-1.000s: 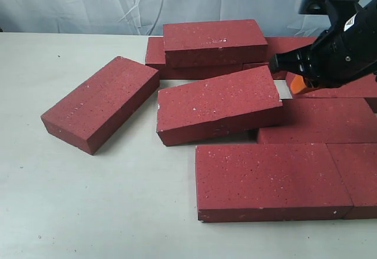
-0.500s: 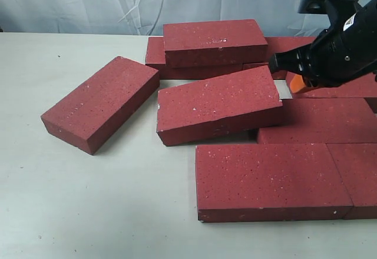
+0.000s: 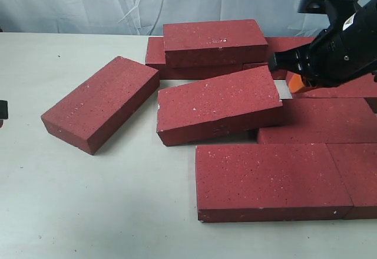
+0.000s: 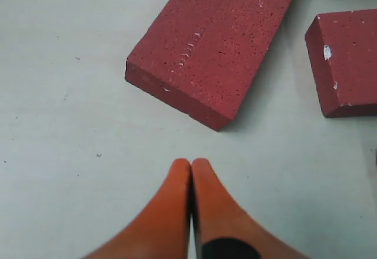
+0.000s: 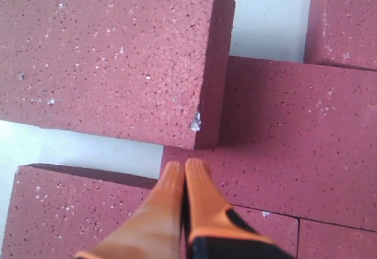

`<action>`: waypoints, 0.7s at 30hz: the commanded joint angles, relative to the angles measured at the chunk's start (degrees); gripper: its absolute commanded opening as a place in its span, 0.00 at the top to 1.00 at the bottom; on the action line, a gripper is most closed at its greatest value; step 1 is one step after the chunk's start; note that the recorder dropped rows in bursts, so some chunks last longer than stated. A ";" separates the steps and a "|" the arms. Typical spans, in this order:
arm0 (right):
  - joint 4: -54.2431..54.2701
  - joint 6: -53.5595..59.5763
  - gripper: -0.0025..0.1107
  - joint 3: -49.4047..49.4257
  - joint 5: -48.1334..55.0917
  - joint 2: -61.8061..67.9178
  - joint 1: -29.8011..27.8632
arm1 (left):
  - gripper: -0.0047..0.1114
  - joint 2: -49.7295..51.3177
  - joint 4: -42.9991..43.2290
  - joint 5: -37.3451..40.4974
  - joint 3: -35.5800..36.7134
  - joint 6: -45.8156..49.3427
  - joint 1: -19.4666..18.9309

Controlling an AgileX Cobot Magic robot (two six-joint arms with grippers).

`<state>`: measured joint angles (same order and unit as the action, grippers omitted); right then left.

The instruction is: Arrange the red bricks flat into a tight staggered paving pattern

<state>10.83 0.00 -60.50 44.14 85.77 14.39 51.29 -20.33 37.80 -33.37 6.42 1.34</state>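
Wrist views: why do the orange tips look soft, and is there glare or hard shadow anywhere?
Left wrist view: the shut orange left claw is near the lens and slightly soft; the dark-red speckled brick is sharp. Right wrist view: the right claw likewise. Exterior view: even light, no glare, a soft shadow under the tilted brick.

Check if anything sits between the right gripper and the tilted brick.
Nothing visible does. The right gripper, shut, points at the raised end of the tilted brick. Between them there is only a bare strip of the flat brick that the tilted one leans on.
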 commanded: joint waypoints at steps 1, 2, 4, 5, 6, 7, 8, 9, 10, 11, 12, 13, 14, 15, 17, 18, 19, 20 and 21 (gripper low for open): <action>1.12 0.85 0.99 0.24 -0.45 -0.27 0.00 | 0.96 0.07 -2.09 4.24 -0.33 3.15 -0.03; 1.12 0.85 0.99 0.24 -0.45 -0.27 0.00 | 0.96 0.07 -2.30 5.47 -0.44 3.48 -0.03; 1.23 0.85 0.99 0.24 -0.22 -0.27 0.00 | 0.96 0.07 -2.30 7.00 -0.68 3.87 -0.03; 1.23 0.85 0.99 0.24 0.15 -0.27 0.00 | 0.96 0.07 -2.30 7.73 -0.79 4.25 -0.03; 1.37 0.85 0.99 0.24 0.31 -0.27 0.00 | 0.96 0.07 -2.42 8.01 -0.99 4.25 -0.03; 1.60 0.85 0.99 0.24 0.54 -0.27 0.10 | 0.96 0.07 -2.84 8.64 -1.05 4.25 -0.03; 1.49 0.99 0.99 0.24 0.52 -0.27 0.43 | 0.96 0.12 -3.29 9.20 -1.32 4.71 -0.03; 1.49 1.49 0.99 0.24 0.52 -0.27 0.80 | 0.96 0.46 -3.65 9.88 -1.79 5.32 -0.03; 1.49 1.90 0.99 0.24 0.52 -0.27 1.36 | 0.96 0.79 -4.37 10.94 -2.49 6.06 -0.03; 1.49 1.90 0.99 0.24 0.52 -0.27 1.98 | 0.96 1.28 -4.73 11.56 -3.04 6.34 -0.03; 1.40 1.90 0.99 0.24 0.52 -0.27 2.70 | 0.96 1.88 -4.88 12.06 -3.83 6.34 0.10; 1.36 2.36 0.99 0.24 0.67 -0.27 3.25 | 0.96 2.44 -4.72 12.55 -4.48 6.34 0.64; 1.26 3.17 0.99 0.24 0.67 -0.27 3.95 | 0.96 3.16 -4.48 12.67 -5.29 6.34 1.43; 1.26 3.43 0.99 0.24 0.81 -0.27 4.55 | 0.96 3.88 -4.50 12.67 -6.04 6.24 2.41; 1.14 3.43 0.99 0.24 0.91 -0.27 5.34 | 0.96 5.37 -4.50 12.40 -7.29 5.68 4.52; 1.02 3.43 0.99 0.24 1.07 -0.27 5.71 | 0.96 7.07 -4.50 11.81 -8.55 4.40 6.93; 1.02 3.43 0.99 0.24 1.14 -0.27 5.71 | 0.96 8.16 -4.50 11.31 -9.04 3.76 8.33; 1.02 3.43 0.99 0.24 1.14 -0.27 5.71 | 0.96 9.33 -3.99 10.83 -9.70 2.63 9.84; 1.02 3.43 0.99 0.24 1.14 -0.27 5.71 | 0.96 10.53 -3.38 10.28 -10.13 1.68 11.48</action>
<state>12.34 2.92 -60.50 45.11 85.77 20.03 59.43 -24.12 49.43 -42.02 10.52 9.65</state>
